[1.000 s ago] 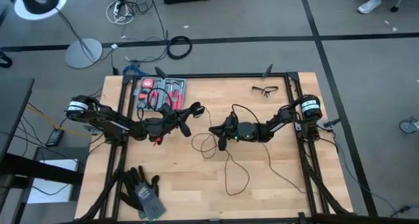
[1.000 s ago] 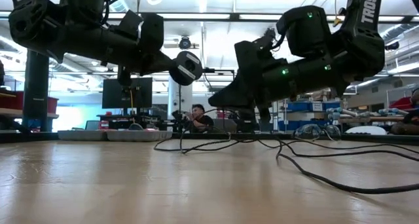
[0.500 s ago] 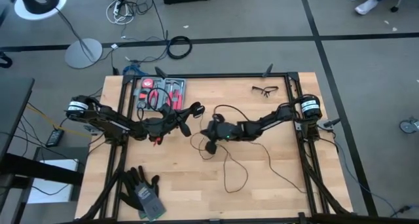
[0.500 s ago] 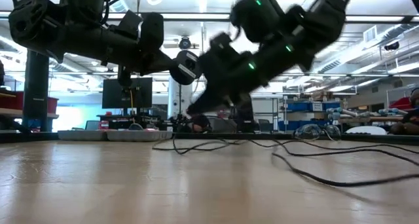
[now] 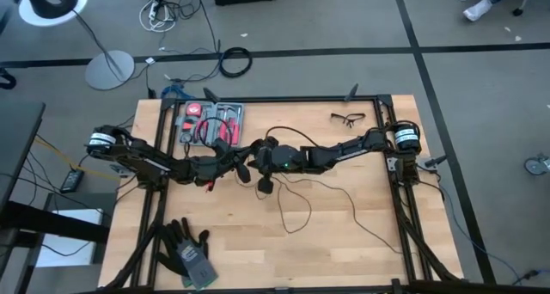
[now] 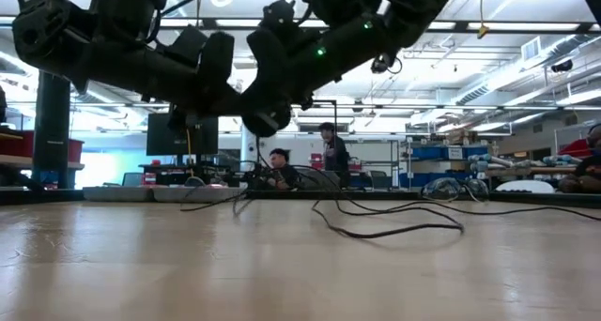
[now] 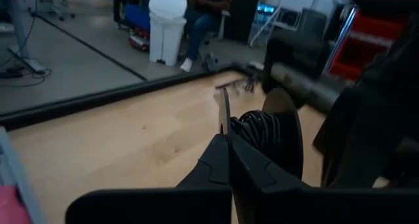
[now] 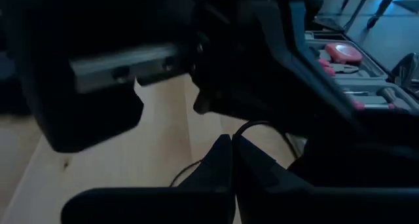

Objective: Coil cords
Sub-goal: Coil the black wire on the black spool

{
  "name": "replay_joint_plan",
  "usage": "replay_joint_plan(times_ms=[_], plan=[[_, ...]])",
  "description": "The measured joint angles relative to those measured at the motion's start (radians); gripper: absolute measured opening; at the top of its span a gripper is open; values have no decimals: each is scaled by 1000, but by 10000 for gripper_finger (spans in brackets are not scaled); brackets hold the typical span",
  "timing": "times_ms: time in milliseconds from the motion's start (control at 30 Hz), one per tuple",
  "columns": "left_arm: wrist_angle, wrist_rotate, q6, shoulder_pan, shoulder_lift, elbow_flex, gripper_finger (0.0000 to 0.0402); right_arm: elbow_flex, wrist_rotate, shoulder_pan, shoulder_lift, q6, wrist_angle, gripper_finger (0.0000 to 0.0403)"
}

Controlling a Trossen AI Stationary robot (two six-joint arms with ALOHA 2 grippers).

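My left gripper (image 5: 245, 168) and right gripper (image 5: 260, 162) meet at frame centre, the left pinched on the rim of a spool of thin black cord (image 5: 296, 210), the right on the cord. Loose cord trails lower right; right arm nearer it.

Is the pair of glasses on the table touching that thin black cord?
Apart. The high view shows the glasses near the table's far edge, with bare wood between them and the cord.
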Motion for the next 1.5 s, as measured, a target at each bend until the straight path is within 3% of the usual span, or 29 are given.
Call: replay_joint_plan(times_ms=[233, 600, 767, 933, 1233, 1500], plan=[[-136, 38, -24, 0, 0, 0, 0, 20, 13, 0, -37, 4, -128, 0], [-142, 115, -47, 0, 0, 0, 0, 21, 221, -28, -141, 46, -466, 2], [-115, 117, -87, -2, 0, 1, 0, -7, 174, -51, -134, 120, -534, 17], [-74, 114, -88, -2, 0, 1, 0, -146, 156, -51, -131, 190, -357, 30], [59, 89, -36, -3, 0, 0, 0, -513, 132, 17, -131, 361, 229, 36], [198, 87, 11, -2, 0, 0, 0, -678, 132, 93, -139, 474, 382, 36]])
